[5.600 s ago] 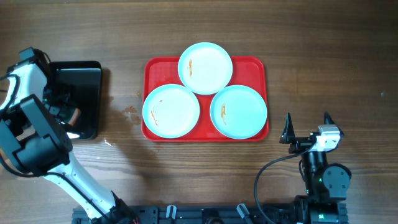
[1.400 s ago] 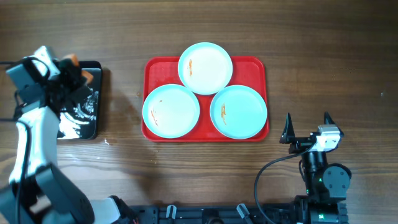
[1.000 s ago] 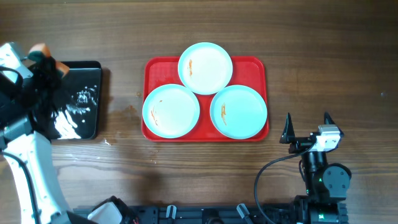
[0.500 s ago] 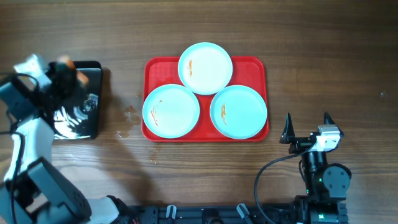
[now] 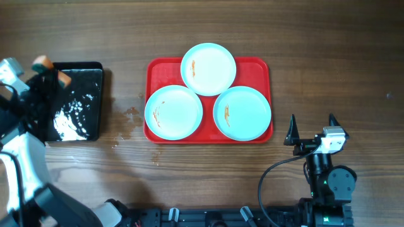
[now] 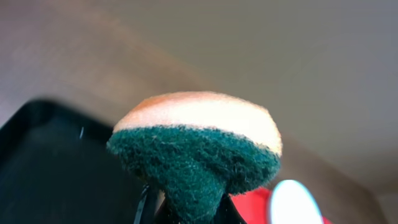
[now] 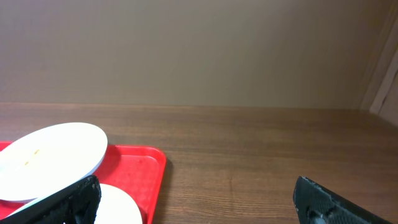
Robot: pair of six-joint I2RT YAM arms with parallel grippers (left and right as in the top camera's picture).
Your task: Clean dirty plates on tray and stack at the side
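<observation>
— Where are the three round pale aqua plates (image 5: 208, 68)?
— On the flat red plastic tray (image 5: 262, 63). The left gripper (image 5: 50, 70), largely hidden, clamps an orange-green sponge (image 6: 196, 140); the right gripper (image 5: 311, 129) gapes empty.

A dark brown wooden table (image 5: 328, 50) with long grain stretches out in front of me. Behind it stands a plain beige wall (image 7: 199, 50) (softly, evenly lit), with pale trim (image 7: 387, 74) slanting at its right edge.
</observation>
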